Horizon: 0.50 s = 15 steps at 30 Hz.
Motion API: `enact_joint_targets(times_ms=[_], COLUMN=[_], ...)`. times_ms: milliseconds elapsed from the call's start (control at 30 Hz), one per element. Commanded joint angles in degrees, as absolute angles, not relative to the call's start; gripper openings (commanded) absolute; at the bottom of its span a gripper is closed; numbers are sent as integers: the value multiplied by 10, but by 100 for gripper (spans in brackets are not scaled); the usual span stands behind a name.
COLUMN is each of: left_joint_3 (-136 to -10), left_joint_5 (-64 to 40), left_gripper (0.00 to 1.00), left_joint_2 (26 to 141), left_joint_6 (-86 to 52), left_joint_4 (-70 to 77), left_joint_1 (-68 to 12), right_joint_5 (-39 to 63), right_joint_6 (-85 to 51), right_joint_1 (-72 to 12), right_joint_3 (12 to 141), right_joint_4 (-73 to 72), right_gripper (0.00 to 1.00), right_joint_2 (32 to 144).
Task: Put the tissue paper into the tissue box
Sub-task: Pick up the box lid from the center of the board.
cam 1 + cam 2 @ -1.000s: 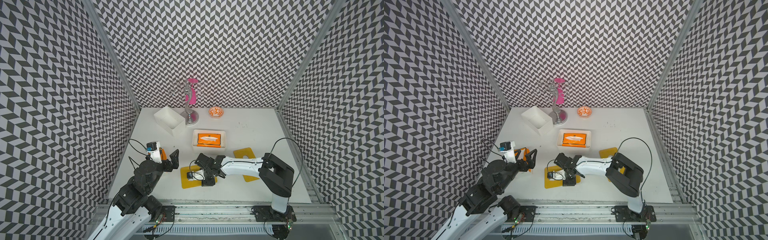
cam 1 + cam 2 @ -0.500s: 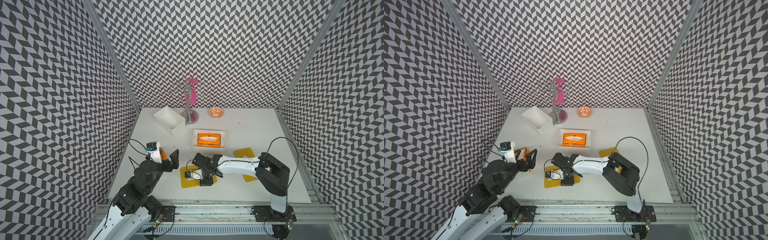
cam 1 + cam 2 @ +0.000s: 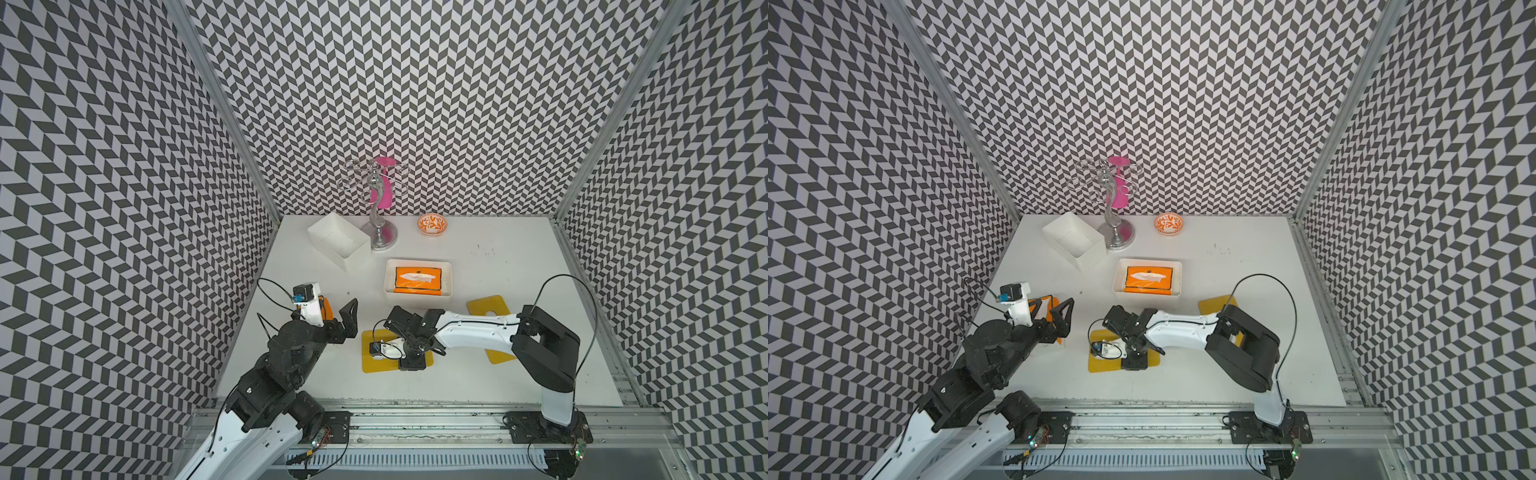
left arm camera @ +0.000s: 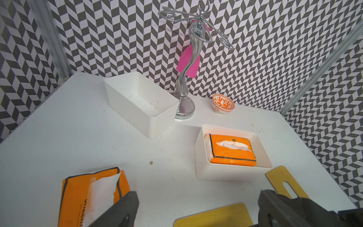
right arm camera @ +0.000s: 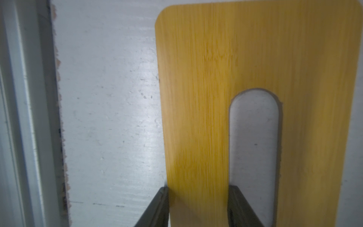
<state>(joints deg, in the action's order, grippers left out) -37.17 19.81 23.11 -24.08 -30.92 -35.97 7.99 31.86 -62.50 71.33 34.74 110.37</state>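
While the left jaws hang wide open and empty, the orange tissue pack [image 4: 74, 196] lies on the worktop [image 4: 59, 127] just beside one of them, well apart from the white box [image 4: 233, 173] holding another pack [image 4: 231, 157]. Right jaws, half open, straddle a strip of the yellow board [image 5: 196, 98] beside its slot [image 5: 253, 147]; whether they pinch it, I cannot tell.

Orange tissue pack [image 3: 418, 279], yellow lid [image 5: 196, 98], chevron walls [image 3: 415, 83]

Tissue pack [image 3: 417, 279] seated in tissue box [image 3: 390, 277]; bin [image 3: 357, 257] placed behind-left; stand [image 3: 382, 239] set between bin and bowl [image 3: 432, 224].
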Motion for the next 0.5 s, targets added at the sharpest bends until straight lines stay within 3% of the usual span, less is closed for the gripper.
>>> enact_joint_targets(times_ms=[0, 467], left_joint_3=[-366, -365], left_joint_5=[204, 206], left_gripper=[100, 100], left_joint_2=[223, 220], left_joint_6=[-243, -243], left_joint_4=[-299, -299], left_joint_1=[-358, -358], right_joint_5=[86, 104], right_joint_6=[316, 324], right_joint_1=[-630, -630], right_joint_3=[689, 680], right_joint_4=[368, 340], right_gripper=[13, 3], right_joint_2=[1101, 1041])
